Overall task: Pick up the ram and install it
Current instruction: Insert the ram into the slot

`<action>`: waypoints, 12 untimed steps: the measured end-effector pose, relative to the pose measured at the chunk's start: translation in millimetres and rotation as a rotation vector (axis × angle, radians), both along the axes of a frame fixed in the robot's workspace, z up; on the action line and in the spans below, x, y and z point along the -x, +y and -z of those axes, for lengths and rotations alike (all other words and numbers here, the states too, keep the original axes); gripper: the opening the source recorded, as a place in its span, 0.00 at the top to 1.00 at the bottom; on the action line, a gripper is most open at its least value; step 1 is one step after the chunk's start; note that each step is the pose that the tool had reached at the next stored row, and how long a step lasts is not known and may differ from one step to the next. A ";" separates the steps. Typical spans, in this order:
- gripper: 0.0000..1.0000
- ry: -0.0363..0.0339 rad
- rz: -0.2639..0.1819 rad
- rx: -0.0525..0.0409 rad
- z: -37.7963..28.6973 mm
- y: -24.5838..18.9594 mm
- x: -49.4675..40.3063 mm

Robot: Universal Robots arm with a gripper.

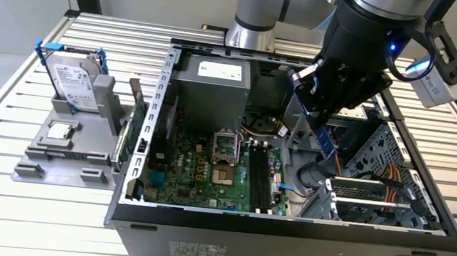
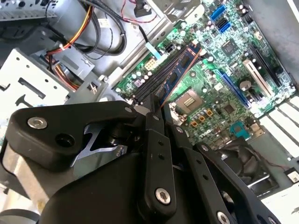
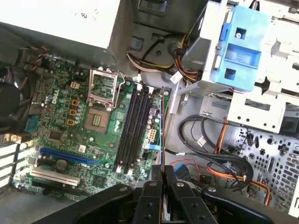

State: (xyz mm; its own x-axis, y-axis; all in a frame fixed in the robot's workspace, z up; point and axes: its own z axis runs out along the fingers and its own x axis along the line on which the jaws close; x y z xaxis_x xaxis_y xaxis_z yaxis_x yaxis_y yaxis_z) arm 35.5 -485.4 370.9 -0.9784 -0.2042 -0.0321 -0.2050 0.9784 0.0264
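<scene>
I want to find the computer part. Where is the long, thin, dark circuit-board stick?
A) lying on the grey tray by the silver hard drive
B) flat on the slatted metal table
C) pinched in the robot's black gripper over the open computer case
C: the long, thin circuit-board stick sits clamped in the black gripper, hanging above the open black computer case.

Arm (image 1: pixel 364 28) angled down, wrist tilted.
Gripper (image 1: pixel 314 114) clamped on the ram (image 1: pixel 324 143); fingers (image 2: pixel 155 140) pressed together, black linkages folded inward in both wrist views.
</scene>
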 end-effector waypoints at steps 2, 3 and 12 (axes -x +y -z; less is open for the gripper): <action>1.00 0.0000 0.022 0.0000 0.1 0.0 0.0; 1.00 0.0000 0.033 0.0001 0.1 0.0 0.0; 1.00 0.0000 0.139 0.0000 0.6 0.0 0.0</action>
State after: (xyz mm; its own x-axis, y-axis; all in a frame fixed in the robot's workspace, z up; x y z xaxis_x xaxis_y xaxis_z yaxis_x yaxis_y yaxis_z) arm 35.5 -485.4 370.3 -0.9972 -0.0671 -0.0321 -0.0680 0.9973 0.0264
